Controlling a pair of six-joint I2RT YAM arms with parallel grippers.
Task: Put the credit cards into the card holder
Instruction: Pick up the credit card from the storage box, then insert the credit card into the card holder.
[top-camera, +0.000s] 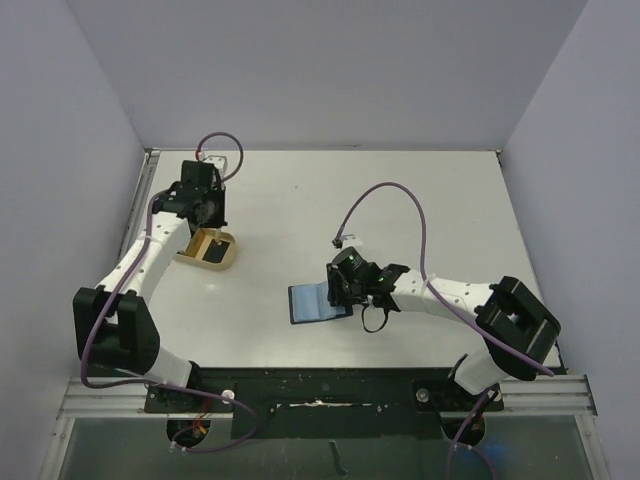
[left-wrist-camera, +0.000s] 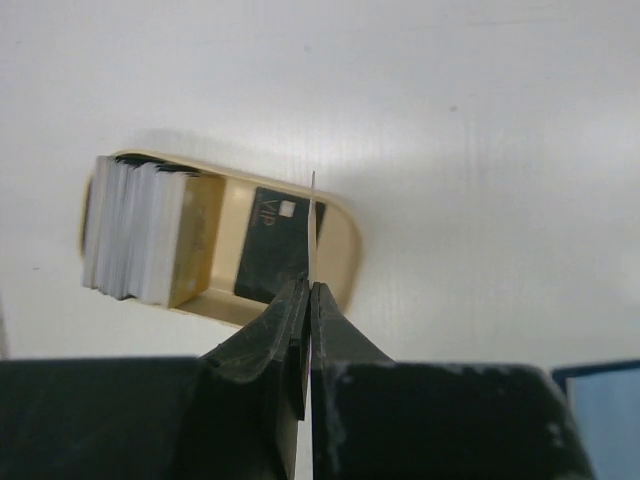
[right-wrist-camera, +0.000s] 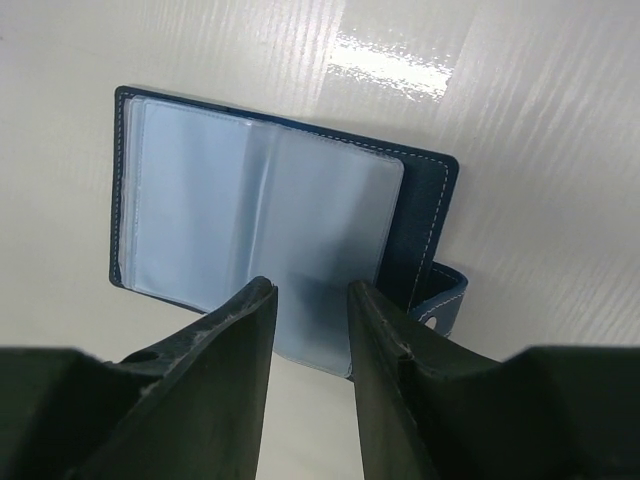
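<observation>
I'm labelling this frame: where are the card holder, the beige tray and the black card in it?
card holder (right-wrist-camera: 260, 225): right wrist view, clear inner sleeve.
beige tray (left-wrist-camera: 345, 235): left wrist view, right rim.
black card (left-wrist-camera: 270, 250): left wrist view, its face.

I read this as robot lab cell: white counter (top-camera: 290, 190), plain grey partition walls (top-camera: 330, 70), aluminium mounting rail (top-camera: 110, 402), loose purple cables (top-camera: 390, 186).

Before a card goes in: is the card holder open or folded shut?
Open. The card holder lies spread flat, its clear sleeves facing up and its snap tab undone.
</observation>
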